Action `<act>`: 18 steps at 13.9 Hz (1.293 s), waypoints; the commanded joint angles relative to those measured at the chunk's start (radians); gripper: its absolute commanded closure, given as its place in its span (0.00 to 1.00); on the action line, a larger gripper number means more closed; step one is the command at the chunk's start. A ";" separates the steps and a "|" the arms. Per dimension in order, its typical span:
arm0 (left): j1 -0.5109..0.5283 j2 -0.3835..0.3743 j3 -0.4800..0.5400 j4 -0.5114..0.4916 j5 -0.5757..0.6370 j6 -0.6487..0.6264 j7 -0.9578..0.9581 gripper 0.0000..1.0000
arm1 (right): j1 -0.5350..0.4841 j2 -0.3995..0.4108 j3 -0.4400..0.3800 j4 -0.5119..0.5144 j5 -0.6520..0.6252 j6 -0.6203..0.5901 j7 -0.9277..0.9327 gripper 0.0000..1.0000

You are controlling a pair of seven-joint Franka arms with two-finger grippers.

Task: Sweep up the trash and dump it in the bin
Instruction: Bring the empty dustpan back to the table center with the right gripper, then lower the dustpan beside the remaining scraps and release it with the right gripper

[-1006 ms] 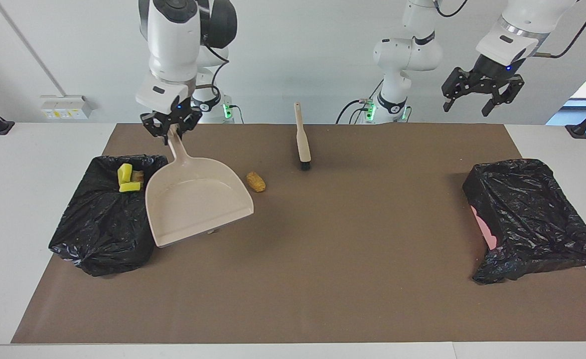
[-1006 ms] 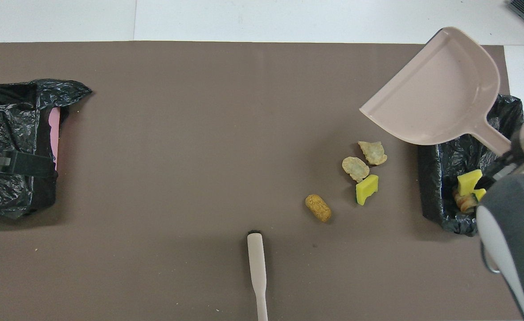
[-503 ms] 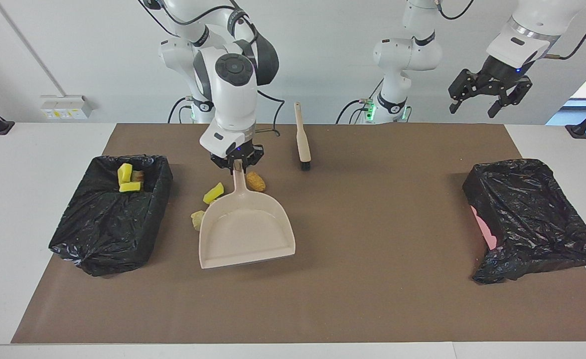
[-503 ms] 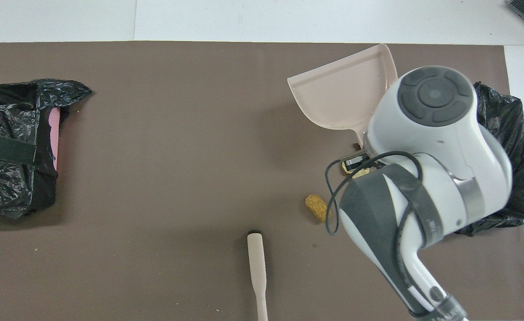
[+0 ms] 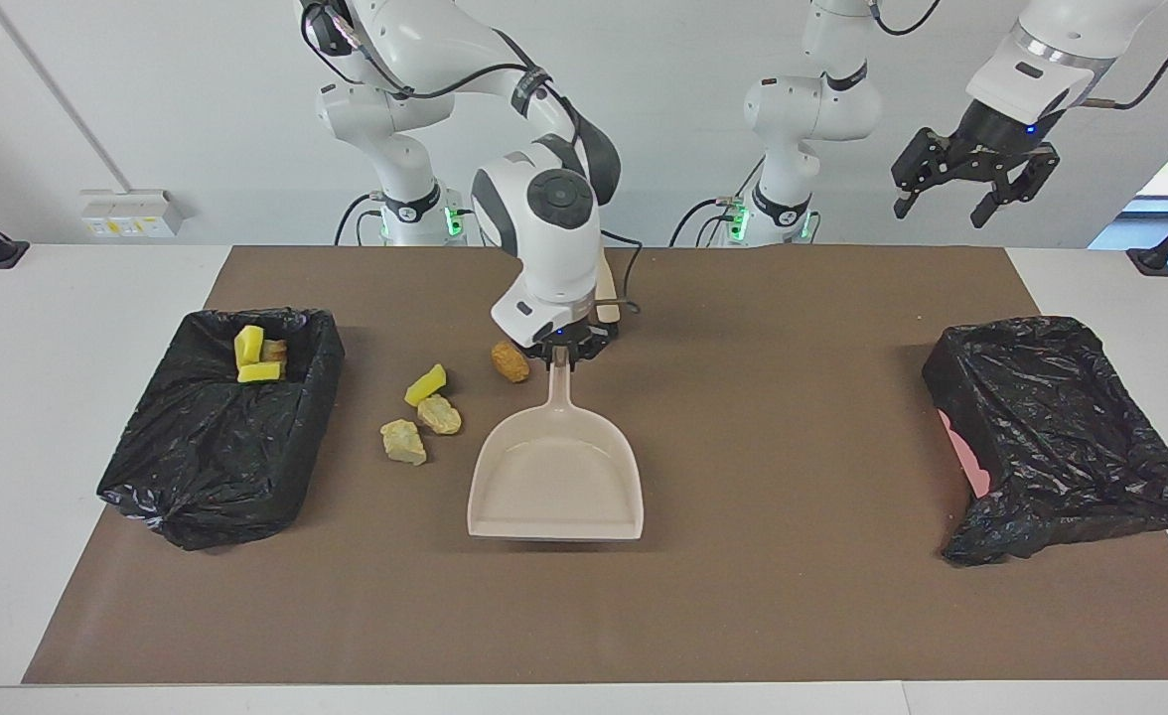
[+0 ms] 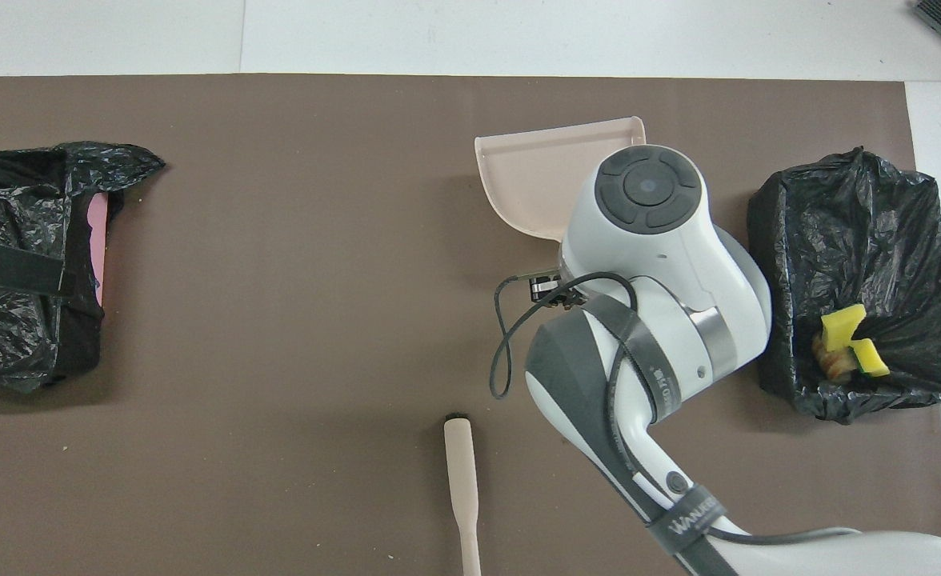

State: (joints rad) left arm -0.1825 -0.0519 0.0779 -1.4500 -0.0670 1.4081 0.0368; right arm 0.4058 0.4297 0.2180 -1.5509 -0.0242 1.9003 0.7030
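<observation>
Four pieces of trash (image 5: 433, 414) lie on the brown mat (image 5: 743, 596) beside the dustpan (image 5: 556, 484), toward the right arm's end; more sit in the black-lined bin (image 5: 187, 467) there; the right gripper (image 5: 566, 350) is clamped on the dustpan's handle; the left gripper (image 5: 973, 184), fingers spread and holding nothing, waits high over the left arm's end; a brush (image 6: 462, 488) lies nearer the robots.

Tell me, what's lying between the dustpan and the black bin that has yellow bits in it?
In the facing view, three pieces lie on the mat between the dustpan and the bin: a yellow wedge and two tan lumps.
</observation>
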 commanded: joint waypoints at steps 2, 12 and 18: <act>0.011 -0.006 -0.006 0.005 -0.004 -0.024 0.006 0.00 | 0.021 0.098 -0.003 0.129 0.050 0.014 0.062 1.00; 0.012 -0.011 -0.006 0.002 -0.002 -0.034 0.008 0.00 | 0.024 0.119 0.000 0.095 0.059 0.052 0.004 1.00; 0.014 -0.013 -0.004 0.002 -0.001 -0.058 0.006 0.00 | 0.016 0.103 0.000 -0.006 0.055 0.121 -0.036 0.85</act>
State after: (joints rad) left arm -0.1807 -0.0545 0.0780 -1.4500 -0.0669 1.3763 0.0368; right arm 0.4346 0.5485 0.2134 -1.5216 0.0149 1.9905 0.7010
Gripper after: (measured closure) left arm 0.000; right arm 0.678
